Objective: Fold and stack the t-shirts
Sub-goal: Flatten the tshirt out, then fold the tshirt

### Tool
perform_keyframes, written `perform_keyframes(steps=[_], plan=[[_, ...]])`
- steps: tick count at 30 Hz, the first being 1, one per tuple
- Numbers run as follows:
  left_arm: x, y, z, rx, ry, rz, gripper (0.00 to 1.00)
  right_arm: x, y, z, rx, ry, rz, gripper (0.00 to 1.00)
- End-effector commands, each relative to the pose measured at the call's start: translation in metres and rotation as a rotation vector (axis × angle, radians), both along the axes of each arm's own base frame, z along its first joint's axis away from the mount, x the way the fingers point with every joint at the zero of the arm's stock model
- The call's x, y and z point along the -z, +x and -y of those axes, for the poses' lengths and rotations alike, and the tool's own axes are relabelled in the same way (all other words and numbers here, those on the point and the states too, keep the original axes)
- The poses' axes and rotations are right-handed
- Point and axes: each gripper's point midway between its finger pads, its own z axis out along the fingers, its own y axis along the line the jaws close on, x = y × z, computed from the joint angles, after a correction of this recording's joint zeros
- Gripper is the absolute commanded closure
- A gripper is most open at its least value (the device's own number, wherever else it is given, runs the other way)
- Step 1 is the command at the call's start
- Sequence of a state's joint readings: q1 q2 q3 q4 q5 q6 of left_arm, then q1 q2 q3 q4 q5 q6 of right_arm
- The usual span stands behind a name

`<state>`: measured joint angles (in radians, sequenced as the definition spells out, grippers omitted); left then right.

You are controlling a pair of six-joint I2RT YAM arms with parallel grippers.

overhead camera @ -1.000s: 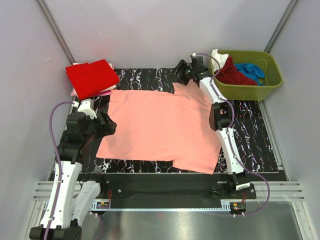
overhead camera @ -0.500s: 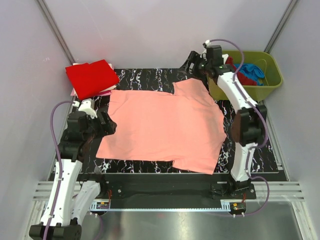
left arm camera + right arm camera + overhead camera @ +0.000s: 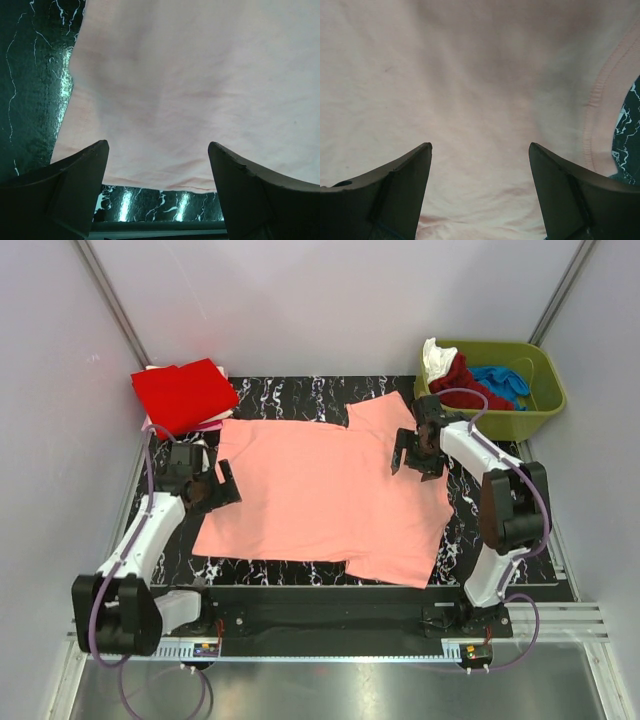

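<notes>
- Since a second ago the right hand (image 3: 408, 455) has swung from the tub down over the salmon-pink t-shirt (image 3: 320, 500), and the left hand (image 3: 215, 490) has reached its left edge.
- Both hands are released, fingers spread above the cloth, gripping nothing.
- That shirt lies flat on the table (image 3: 500, 510), with bare marbling to its right.
- Far left sits a folded bright red t-shirt (image 3: 183, 395); the layers beneath are mostly hidden.
- Far right, the olive tub (image 3: 500, 425) holds tangled dark red, blue and white cloth that is hard to separate.
</notes>
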<state>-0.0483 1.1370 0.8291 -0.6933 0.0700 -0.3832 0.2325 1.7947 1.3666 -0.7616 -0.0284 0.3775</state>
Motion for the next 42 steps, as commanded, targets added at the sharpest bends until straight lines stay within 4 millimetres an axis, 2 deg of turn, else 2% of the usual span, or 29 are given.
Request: perform_keyframes(steps=[1,4,8,9,10,12,13,15,16,18,19,21,22,25,27,28,29,31,32,33,34,35,36,37,38,39,40,41,42], plan=[[0.004,0.029,-0.004,-0.089,-0.005,0.037,0.14,0.005,0.016,0.012,-0.011,-0.079,0.021,0.15],[0.019,0.044,-0.002,-0.123,-0.030,0.023,0.16,0.022,0.027,0.013,-0.025,-0.111,-0.016,0.15],[0.062,0.056,0.000,-0.169,-0.040,-0.080,0.18,0.039,0.055,0.014,-0.033,-0.156,-0.050,0.16],[0.061,0.059,0.000,-0.174,-0.045,-0.070,0.18,0.051,0.051,0.014,-0.036,-0.162,-0.084,0.16],[0.071,0.059,0.000,-0.182,-0.044,-0.096,0.18,0.046,0.064,0.010,-0.036,-0.154,-0.060,0.16],[0.075,0.066,0.000,-0.193,-0.046,-0.095,0.19,0.063,0.071,0.007,-0.042,-0.153,-0.096,0.16],[0.082,0.067,0.000,-0.199,-0.041,-0.111,0.19,0.056,0.085,0.003,-0.040,-0.148,-0.072,0.15],[0.082,0.077,-0.001,-0.204,-0.036,-0.104,0.19,0.075,0.094,0.003,-0.048,-0.161,-0.104,0.15],[0.088,0.079,-0.002,-0.204,-0.031,-0.122,0.20,0.064,0.110,0.000,-0.050,-0.159,-0.075,0.16],[0.081,0.095,-0.001,-0.200,-0.030,-0.104,0.20,0.082,0.118,-0.004,-0.075,-0.157,-0.111,0.16],[0.085,0.098,-0.001,-0.197,-0.027,-0.122,0.20,0.065,0.142,-0.012,-0.080,-0.136,-0.039,0.16],[0.072,0.118,-0.005,-0.203,-0.003,-0.094,0.21,0.074,0.147,-0.016,-0.116,-0.125,-0.063,0.15],[0.069,0.122,-0.005,-0.200,0.000,-0.098,0.22,0.052,0.165,-0.019,-0.109,-0.116,0.002,0.15],[0.039,0.133,-0.002,-0.186,-0.013,-0.051,0.22,0.038,0.165,-0.024,-0.106,-0.088,0.016,0.14],[0.024,0.129,0.003,-0.171,-0.019,-0.034,0.22,-0.002,0.170,-0.027,-0.100,-0.060,0.109,0.11],[0.007,0.127,0.004,-0.164,-0.023,0.002,0.22,-0.001,0.161,-0.025,-0.100,-0.061,0.094,0.11],[0.001,0.121,0.006,-0.155,-0.022,0.002,0.22,-0.036,0.158,-0.029,-0.107,-0.029,0.153,0.09],[-0.025,0.107,0.011,-0.138,-0.023,0.047,0.21,-0.050,0.145,-0.027,-0.103,-0.020,0.165,0.07],[-0.032,0.101,0.010,-0.138,-0.015,0.064,0.20,-0.084,0.137,-0.026,-0.100,0.000,0.221,0.06],[-0.046,0.089,0.010,-0.140,-0.022,0.103,0.20,-0.081,0.123,-0.025,-0.104,0.003,0.200,0.05],[-0.050,0.079,0.009,-0.144,-0.026,0.111,0.18,-0.089,0.113,-0.024,-0.095,0.014,0.206,0.04],[-0.042,0.064,0.007,-0.154,-0.026,0.092,0.17,-0.120,0.099,-0.021,-0.087,0.031,0.266,0.04],[-0.056,0.053,0.005,-0.164,-0.035,0.140,0.16,-0.128,0.090,-0.019,-0.076,0.041,0.287,0.03],[-0.054,0.043,0.003,-0.175,-0.034,0.140,0.15,-0.103,0.066,-0.016,-0.050,0.042,0.214,0.02],[-0.051,0.032,0.002,-0.191,-0.042,0.133,0.13,-0.126,0.047,-0.011,-0.028,0.062,0.265,0.02],[-0.044,0.016,0.000,-0.202,-0.049,0.135,0.12,-0.126,0.036,-0.010,-0.011,0.077,0.276,0.02],[-0.039,0.008,-0.001,-0.211,-0.055,0.133,0.12,-0.091,0.005,-0.005,0.036,0.084,0.183,0.01],[-0.022,-0.005,-0.001,-0.227,-0.065,0.097,0.11,-0.105,-0.014,-0.002,0.058,0.110,0.230,0.01],[-0.024,-0.011,-0.001,-0.242,-0.086,0.123,0.11,-0.100,-0.024,-0.001,0.083,0.129,0.235,0.02]])
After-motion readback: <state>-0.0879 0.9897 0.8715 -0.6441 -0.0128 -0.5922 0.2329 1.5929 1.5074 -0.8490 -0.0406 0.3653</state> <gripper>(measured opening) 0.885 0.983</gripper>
